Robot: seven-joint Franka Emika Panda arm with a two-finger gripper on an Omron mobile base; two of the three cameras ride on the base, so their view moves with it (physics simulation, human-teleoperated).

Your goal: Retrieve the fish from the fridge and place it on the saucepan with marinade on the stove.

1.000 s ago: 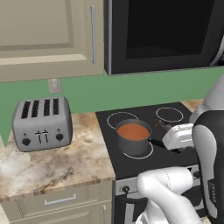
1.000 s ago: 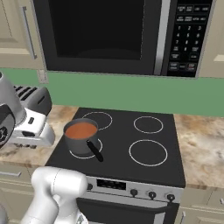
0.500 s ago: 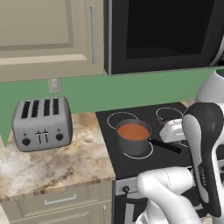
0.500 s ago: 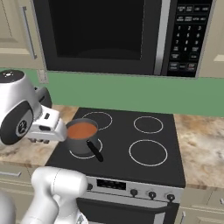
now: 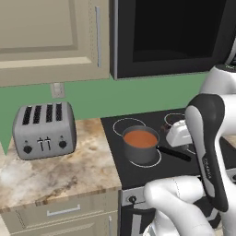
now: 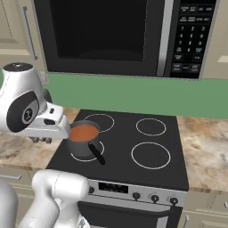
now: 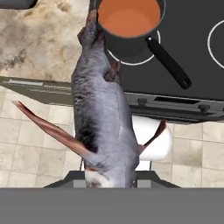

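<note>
Saucepan point(image 5: 140, 146) sits on the front-left burner of the stove point(image 5: 184, 168) in the left base view, orange-red marinade point(image 5: 140, 138) level at its top, black handle pointing toward the arm; toaster point(image 5: 44, 129) stands well apart on the counter point(image 5: 55, 173). Against the frame from half a second ago, I see the white wrist block slightly higher and further left and the dark forearm link standing further into the frame. Right base view: the hand comes in from the left, its white body just beside the saucepan point(image 6: 83, 139) and closer to the rim than it was half a second back, when it sat beside the pot's left side; pan and stove point(image 6: 122, 151) unmoved. Hand view: gripper point(image 7: 111, 177) is clenched on the fish point(image 7: 105, 118), which hangs along the view with its tail near the pan's rim and over the stove's front edge. I judge it light, slippery and stiff; a mid-body pinch seems safest, since the fins would tear or slide.
</note>
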